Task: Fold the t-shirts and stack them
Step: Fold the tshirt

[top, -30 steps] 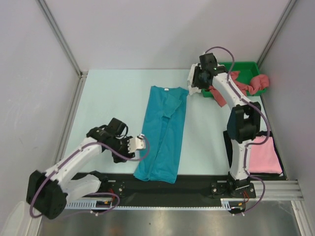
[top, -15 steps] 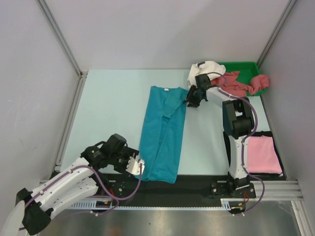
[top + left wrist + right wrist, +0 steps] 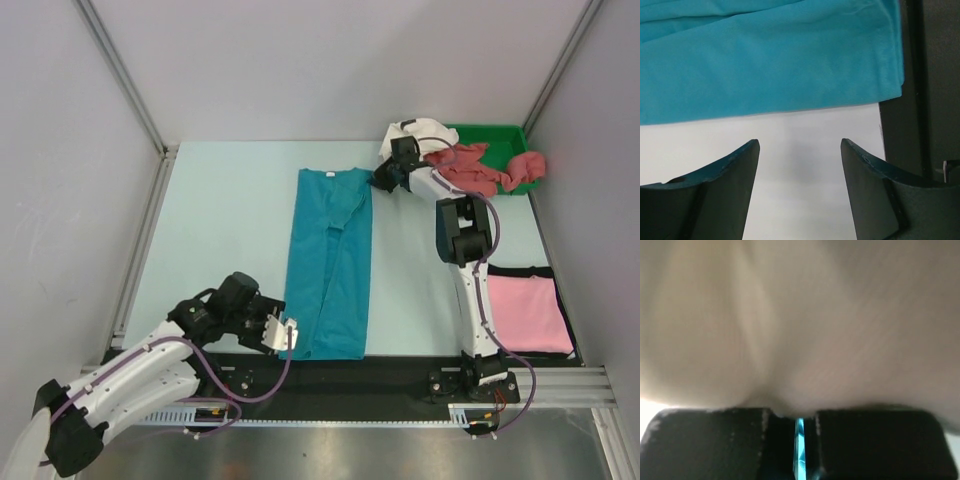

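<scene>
The teal-blue t-shirt [image 3: 330,265] lies as a long folded strip down the middle of the table. It also fills the top of the left wrist view [image 3: 765,55]. My left gripper [image 3: 284,334] is open and empty beside the shirt's near left corner, with bare table between its fingers [image 3: 800,145]. My right gripper [image 3: 380,181] is at the shirt's far right corner. Its jaws [image 3: 792,415] are shut on a thin sliver of teal cloth [image 3: 800,445]. A white t-shirt [image 3: 422,134] is bunched just behind it and fills the right wrist view [image 3: 800,315].
A green tray [image 3: 500,134] at the back right holds dusty-red t-shirts [image 3: 482,170]. A folded light pink t-shirt [image 3: 525,312] lies on a dark mat at the near right. A black strip [image 3: 930,75] runs along the table's near edge.
My right gripper came down from the tray onto the teal shirt's far right corner and shifted it left, straightening the strip. My left gripper moved nearer, to the shirt's near left corner.
</scene>
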`<act>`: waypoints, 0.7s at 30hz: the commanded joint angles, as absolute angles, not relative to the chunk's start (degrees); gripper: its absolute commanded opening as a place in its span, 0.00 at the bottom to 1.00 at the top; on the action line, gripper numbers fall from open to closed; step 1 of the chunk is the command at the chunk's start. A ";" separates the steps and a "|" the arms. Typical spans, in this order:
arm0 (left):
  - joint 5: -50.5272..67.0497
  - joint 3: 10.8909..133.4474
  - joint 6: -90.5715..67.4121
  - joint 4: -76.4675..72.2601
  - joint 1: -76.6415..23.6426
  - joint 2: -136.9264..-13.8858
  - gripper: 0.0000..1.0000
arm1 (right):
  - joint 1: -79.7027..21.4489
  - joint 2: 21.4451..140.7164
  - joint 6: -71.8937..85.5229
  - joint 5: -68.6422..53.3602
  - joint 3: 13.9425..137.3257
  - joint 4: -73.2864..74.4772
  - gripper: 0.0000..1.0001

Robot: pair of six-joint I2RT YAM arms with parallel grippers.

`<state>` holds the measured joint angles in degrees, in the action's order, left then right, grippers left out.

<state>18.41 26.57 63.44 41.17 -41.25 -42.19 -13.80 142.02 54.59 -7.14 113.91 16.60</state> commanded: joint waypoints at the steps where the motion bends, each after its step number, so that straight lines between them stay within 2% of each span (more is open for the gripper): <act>1: 20.57 25.93 61.35 37.45 -41.66 -43.06 0.72 | -14.76 148.61 56.68 -4.74 120.84 21.01 0.00; 7: 20.57 25.58 63.10 36.12 -41.66 -44.82 0.72 | -15.29 155.47 59.15 -5.36 134.27 22.41 0.01; 8: 20.48 25.49 63.54 35.86 -41.66 -45.00 0.72 | -15.21 155.48 58.89 -5.80 134.73 23.11 0.14; 11: 21.00 25.14 65.82 35.16 -41.75 -45.70 0.73 | -15.29 152.33 55.39 -6.86 132.73 22.59 0.38; 13: 21.71 24.79 66.79 34.11 -42.10 -46.14 0.73 | -15.64 147.86 52.92 -5.46 130.88 23.72 0.46; 16: 22.06 24.70 66.98 32.70 -44.29 -47.90 0.75 | -15.64 141.44 49.67 -3.35 122.11 23.29 0.52; 19: 18.66 23.91 65.05 29.47 -48.50 -50.62 0.75 | -14.86 131.86 48.34 -3.16 110.86 19.18 0.62; 21: 17.32 21.90 65.82 27.95 -51.32 -50.98 0.75 | -13.98 126.06 48.17 -4.65 104.54 18.98 0.63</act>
<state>18.24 24.25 64.93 31.83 -48.38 -50.35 -15.14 136.16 51.05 -4.75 110.43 19.90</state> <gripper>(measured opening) 0.753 0.626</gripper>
